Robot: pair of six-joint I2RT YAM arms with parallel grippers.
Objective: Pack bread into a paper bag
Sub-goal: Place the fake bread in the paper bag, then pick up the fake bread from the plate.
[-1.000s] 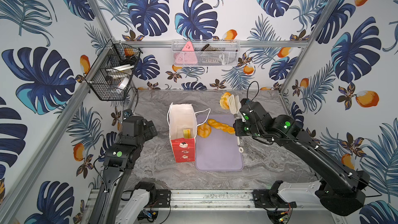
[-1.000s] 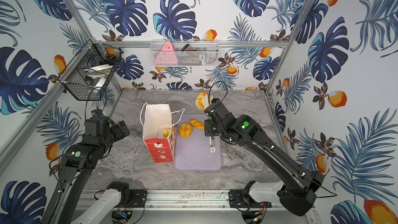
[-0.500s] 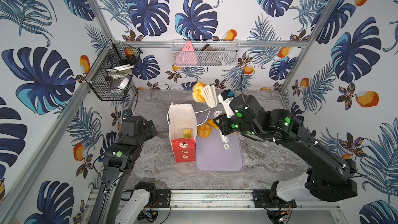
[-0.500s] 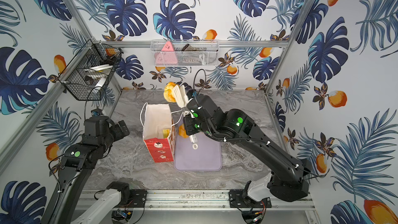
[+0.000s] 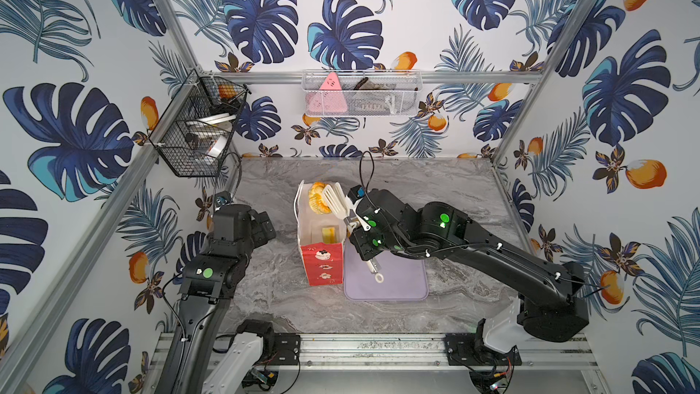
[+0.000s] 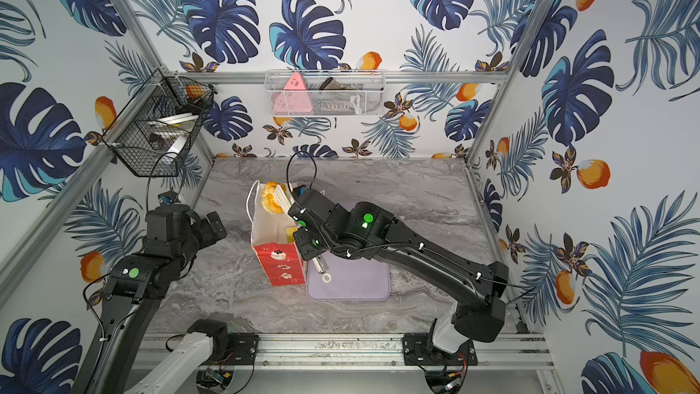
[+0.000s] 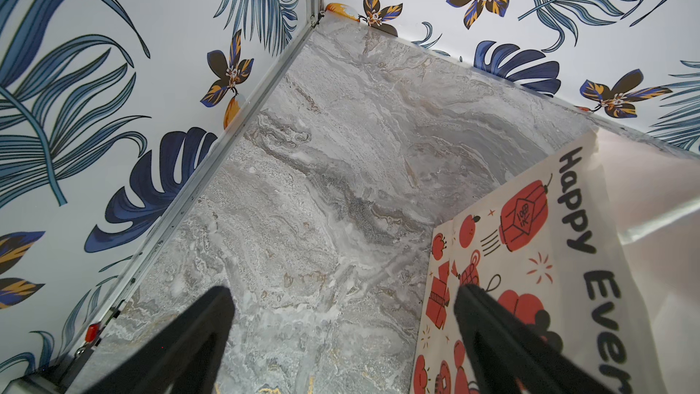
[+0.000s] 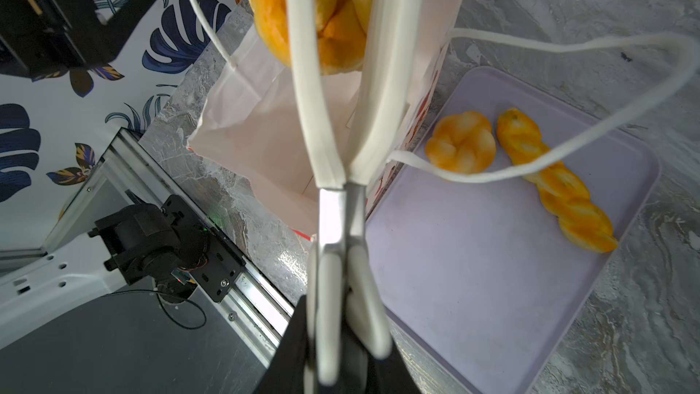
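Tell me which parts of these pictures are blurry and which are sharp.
Right wrist view: the tongs go soft nearest the lens, the tray and twisted loaf are sharp. Left wrist view: the left gripper has dark, blurred fingers, the bag print is crisp. Both top views: evenly lit, sharp throughout.

A lilac tray (image 5: 397, 282) lies on the marble tabletop (image 5: 435, 183); a pink triangle (image 5: 327, 98) sits in a wall basket (image 5: 403, 108).

Bun (image 8: 337, 32) partly out of frame
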